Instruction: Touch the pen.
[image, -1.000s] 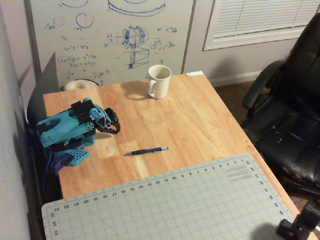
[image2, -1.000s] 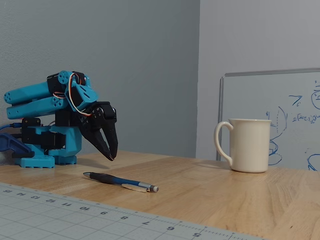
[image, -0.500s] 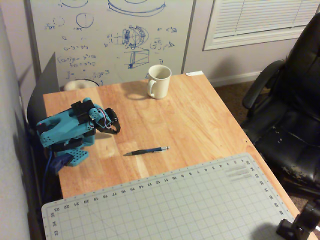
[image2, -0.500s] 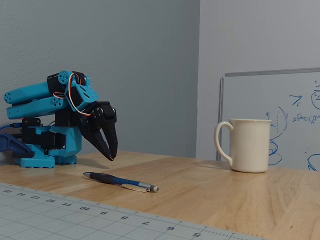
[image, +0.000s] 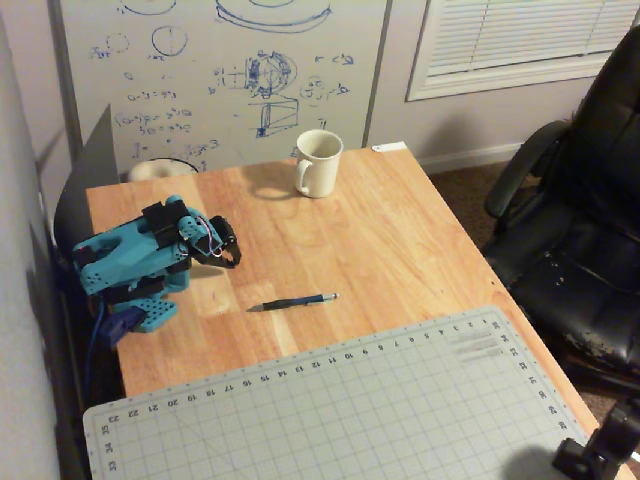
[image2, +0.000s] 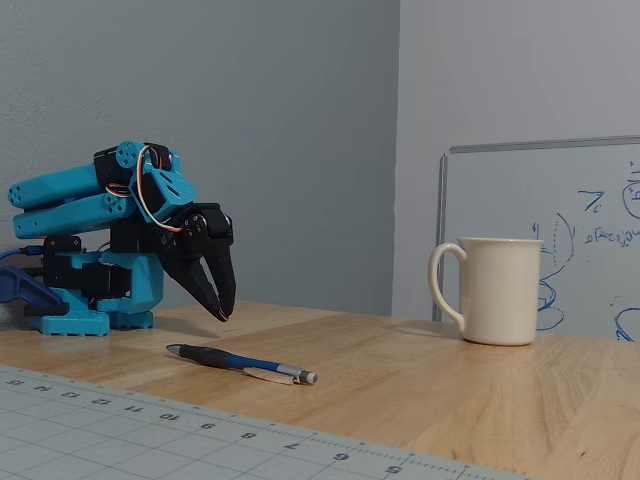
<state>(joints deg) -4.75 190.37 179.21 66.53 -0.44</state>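
Observation:
The pen is thin and dark with a bluish barrel and a small silvery tip. It lies flat on the wooden table, tip toward the left in the overhead view. In the fixed view the pen lies in front of the arm. My blue arm is folded back over its base at the table's left. Its black gripper hangs down, jaws close together and empty. In the fixed view the gripper points down with its tips just above the table, behind and above the pen's dark end, apart from it.
A cream mug stands at the table's far side, also in the fixed view. A grey cutting mat covers the near part. A whiteboard leans behind. A black office chair stands right of the table.

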